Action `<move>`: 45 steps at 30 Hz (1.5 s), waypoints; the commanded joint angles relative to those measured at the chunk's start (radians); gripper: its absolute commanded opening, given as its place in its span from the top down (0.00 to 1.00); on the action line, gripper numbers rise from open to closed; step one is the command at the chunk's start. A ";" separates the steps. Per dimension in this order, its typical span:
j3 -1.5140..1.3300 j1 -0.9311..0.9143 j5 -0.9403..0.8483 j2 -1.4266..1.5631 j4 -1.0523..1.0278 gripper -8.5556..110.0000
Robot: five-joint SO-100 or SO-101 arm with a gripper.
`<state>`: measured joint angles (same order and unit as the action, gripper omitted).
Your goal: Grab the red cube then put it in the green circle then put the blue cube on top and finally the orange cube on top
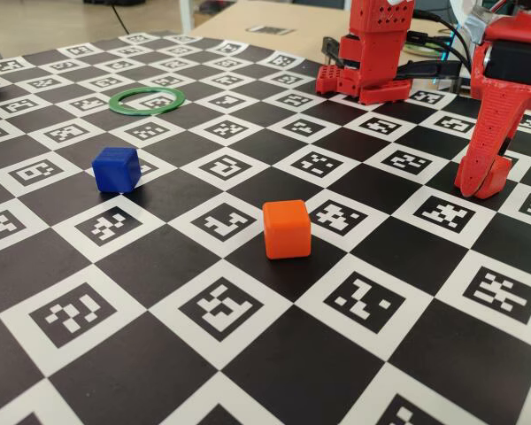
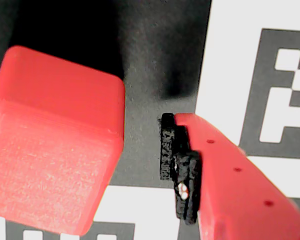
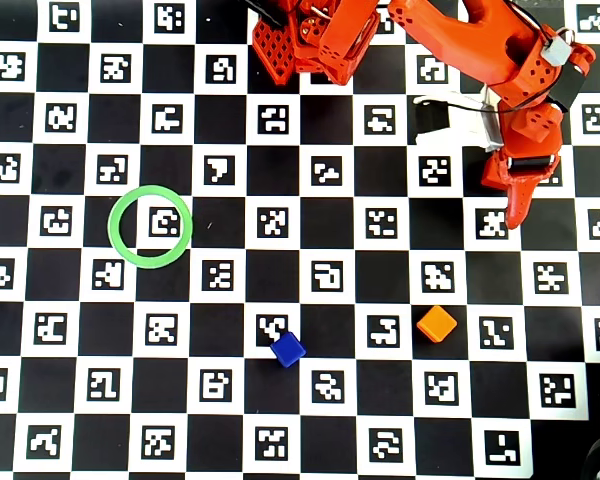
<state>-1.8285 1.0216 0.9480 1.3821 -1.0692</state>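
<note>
Fixed view: gripper point(image 1: 483, 184) hangs low at the right of the board, tips nearly on the surface; red cube hidden behind it; blue cube point(image 1: 117, 169) and orange cube point(image 1: 287, 229) lie well apart to its left; green circle point(image 1: 147, 101) sits empty

Wrist view: red cube point(image 2: 52, 140) lies just left of one finger point(image 2: 230, 175), a dark gap between them, not touching; the second finger is out of frame, so I cannot tell the jaw width

Overhead view: gripper point(image 3: 518, 205) points down-picture; the red cube is hidden under the arm; green circle point(image 3: 119, 213) lies far to the left
</note>
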 commanded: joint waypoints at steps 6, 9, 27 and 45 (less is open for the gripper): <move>0.003 0.005 0.130 0.003 0.017 0.45; 0.002 0.017 0.175 0.003 0.020 0.45; 0.006 0.003 0.336 0.038 0.031 0.45; -0.009 -0.035 0.347 0.067 0.060 0.66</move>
<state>-1.8392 0.9956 1.2824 1.3622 -1.0262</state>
